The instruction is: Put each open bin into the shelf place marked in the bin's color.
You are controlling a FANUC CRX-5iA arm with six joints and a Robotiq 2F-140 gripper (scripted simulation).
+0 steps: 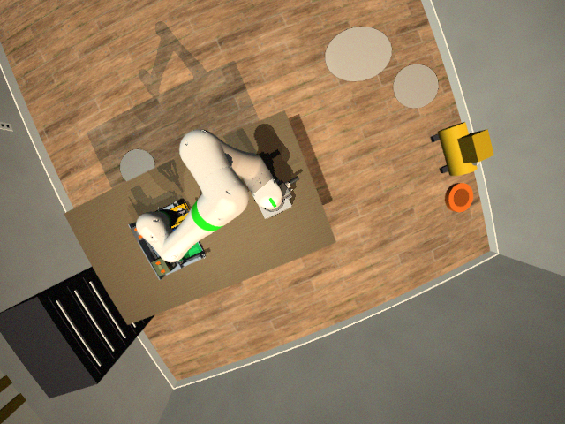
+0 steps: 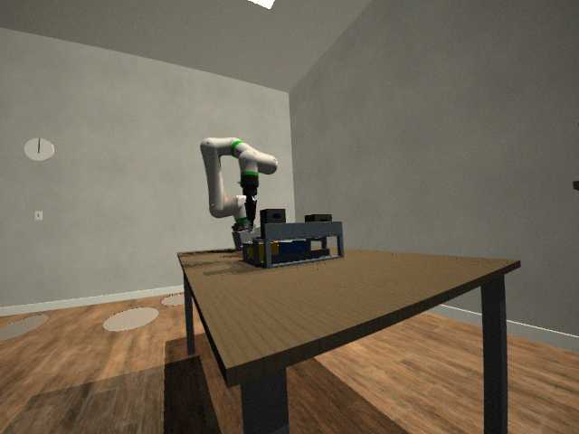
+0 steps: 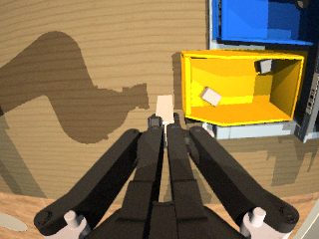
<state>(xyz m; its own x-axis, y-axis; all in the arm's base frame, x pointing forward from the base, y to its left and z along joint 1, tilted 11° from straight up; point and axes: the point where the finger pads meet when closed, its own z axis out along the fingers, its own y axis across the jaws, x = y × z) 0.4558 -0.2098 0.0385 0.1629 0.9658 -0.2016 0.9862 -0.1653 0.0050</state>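
Observation:
In the wrist view the yellow bin (image 3: 239, 87) sits in the shelf row with two small pale parts inside. My gripper (image 3: 164, 106) is closed on a small pale part. Its fingertips are low over the table, just outside the yellow bin's front wall; I cannot tell whether they touch it. In the exterior view the gripper (image 2: 251, 219) hangs at the left end of the grey shelf (image 2: 294, 242), where the yellow bin (image 2: 261, 250) and the blue bin (image 2: 292, 246) show. From above, the arm hides most of the shelf (image 1: 166, 237).
Two dark boxes (image 2: 272, 216) (image 2: 317, 217) stand on the shelf's top board. The robot base (image 1: 274, 205) is on the table behind the shelf. A black cabinet (image 1: 68, 329) stands off the table's end.

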